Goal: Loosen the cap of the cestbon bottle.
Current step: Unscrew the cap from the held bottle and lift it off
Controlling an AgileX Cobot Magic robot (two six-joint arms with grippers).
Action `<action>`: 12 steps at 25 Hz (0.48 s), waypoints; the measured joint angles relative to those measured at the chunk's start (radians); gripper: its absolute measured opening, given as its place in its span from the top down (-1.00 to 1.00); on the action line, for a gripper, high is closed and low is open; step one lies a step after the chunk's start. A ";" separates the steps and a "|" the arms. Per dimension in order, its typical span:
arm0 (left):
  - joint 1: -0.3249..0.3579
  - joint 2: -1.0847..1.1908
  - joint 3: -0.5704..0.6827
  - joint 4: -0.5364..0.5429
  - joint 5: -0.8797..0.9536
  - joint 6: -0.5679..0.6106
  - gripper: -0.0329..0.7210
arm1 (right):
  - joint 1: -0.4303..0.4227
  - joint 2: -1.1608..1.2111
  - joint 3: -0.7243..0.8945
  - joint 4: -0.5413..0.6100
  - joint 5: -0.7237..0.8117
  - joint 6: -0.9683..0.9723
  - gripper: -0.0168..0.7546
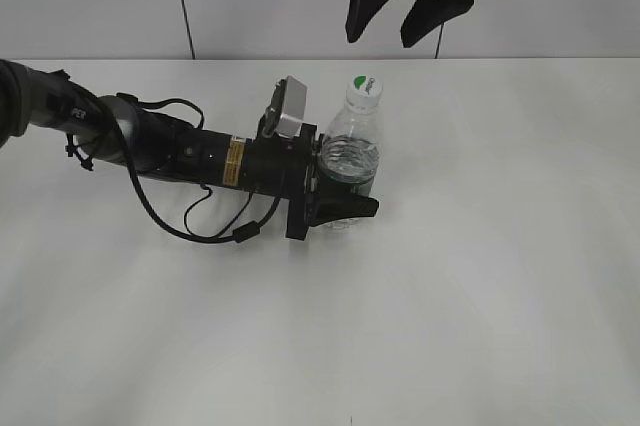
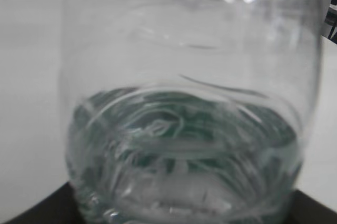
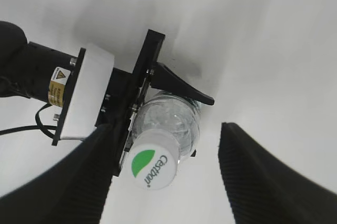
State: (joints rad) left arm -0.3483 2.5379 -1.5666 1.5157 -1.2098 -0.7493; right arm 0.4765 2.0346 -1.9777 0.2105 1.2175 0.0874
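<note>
Cestbon bottle (image 1: 352, 151) stands upright mid-table, clamped low on its body by the left gripper (image 1: 335, 208). Right gripper (image 3: 163, 176) hangs above, fingers spread wide, empty. Thin wall likely crushes and slips; grip the small stiff cap (image 3: 151, 168) instead.
</note>
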 joint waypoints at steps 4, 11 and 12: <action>0.000 0.000 0.000 -0.001 0.001 0.000 -0.17 | 0.000 0.000 0.000 0.008 0.001 0.068 -0.27; 0.000 0.000 0.000 -0.001 0.001 0.000 -0.17 | 0.000 0.000 0.000 0.036 0.001 0.115 -0.27; 0.000 0.000 0.000 -0.001 0.001 0.000 -0.17 | 0.000 0.000 0.000 0.036 0.001 0.116 -0.27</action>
State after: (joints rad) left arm -0.3483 2.5379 -1.5666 1.5148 -1.2089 -0.7493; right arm 0.4765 2.0346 -1.9777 0.2468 1.2187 0.2034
